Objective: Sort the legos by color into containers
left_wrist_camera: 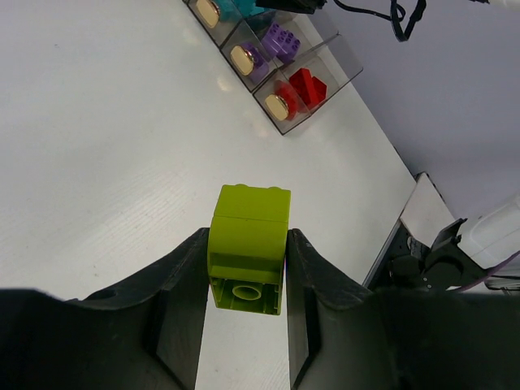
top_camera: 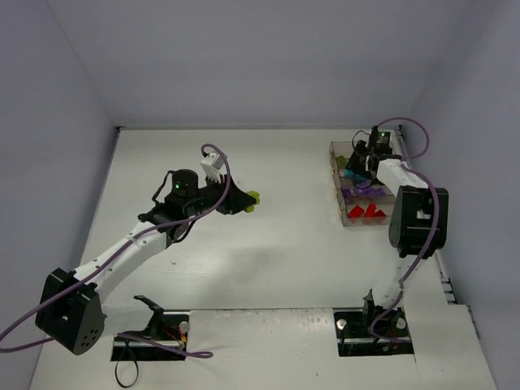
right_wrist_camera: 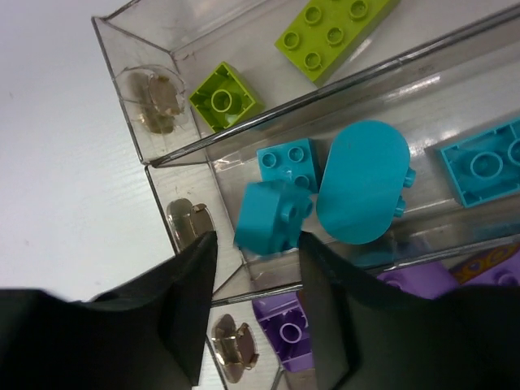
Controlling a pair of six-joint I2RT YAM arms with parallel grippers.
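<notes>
left wrist | lime brick (left_wrist_camera: 248, 264) inside left gripper (left_wrist_camera: 248, 237) (both fingers touching)

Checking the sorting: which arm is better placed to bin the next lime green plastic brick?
Left. The left gripper clamps a lime green plastic brick; the right gripper hangs over the teal bricks' compartment.
</notes>
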